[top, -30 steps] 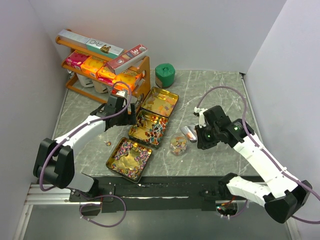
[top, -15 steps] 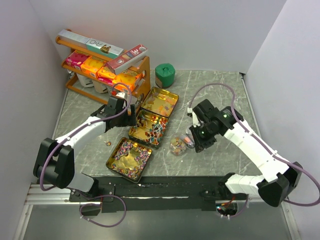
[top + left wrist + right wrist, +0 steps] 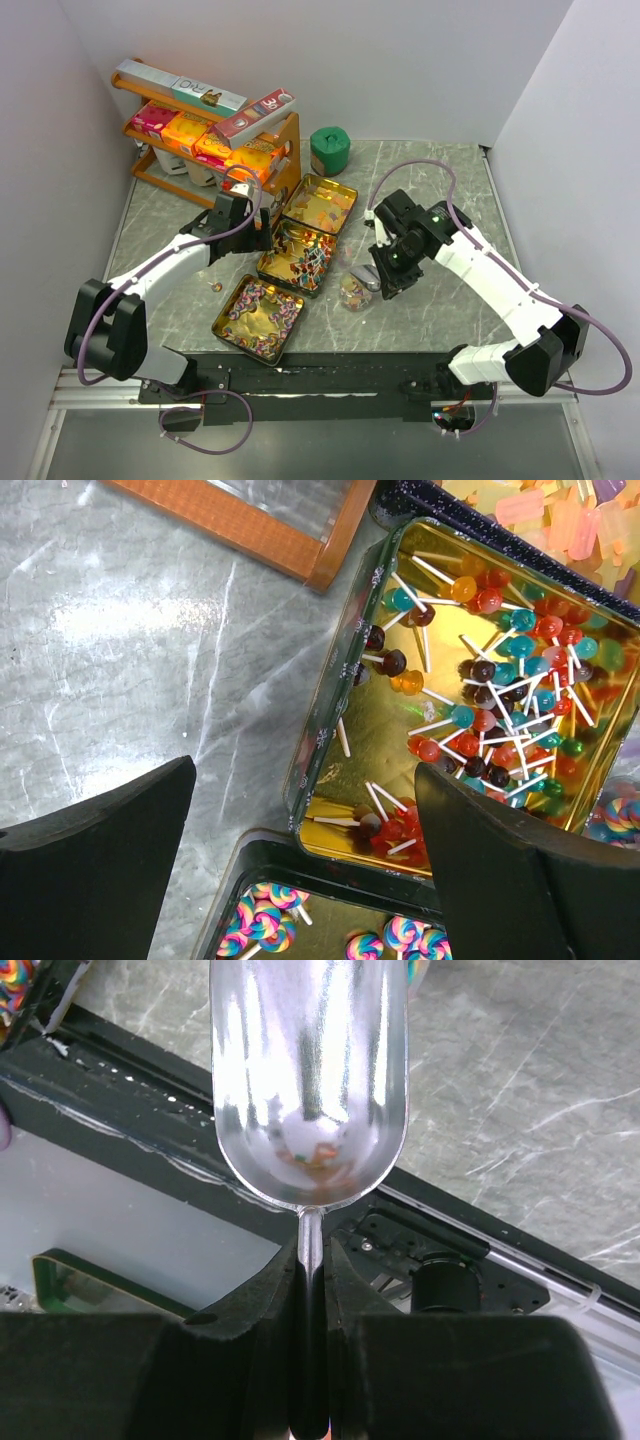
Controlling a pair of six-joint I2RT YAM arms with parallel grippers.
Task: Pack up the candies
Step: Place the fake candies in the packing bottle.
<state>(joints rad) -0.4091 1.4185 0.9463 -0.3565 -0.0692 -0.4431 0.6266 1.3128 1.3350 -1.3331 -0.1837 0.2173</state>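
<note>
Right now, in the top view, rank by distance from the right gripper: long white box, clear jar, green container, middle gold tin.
From the right gripper:
1. clear jar, just left of it
2. middle gold tin, farther left
3. green container, back centre
4. long white box, back-left corner

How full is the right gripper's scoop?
Empty or nearly: the scoop is bare metal inside, only coloured specks, perhaps reflections, near the handle the right gripper clamps.
</note>
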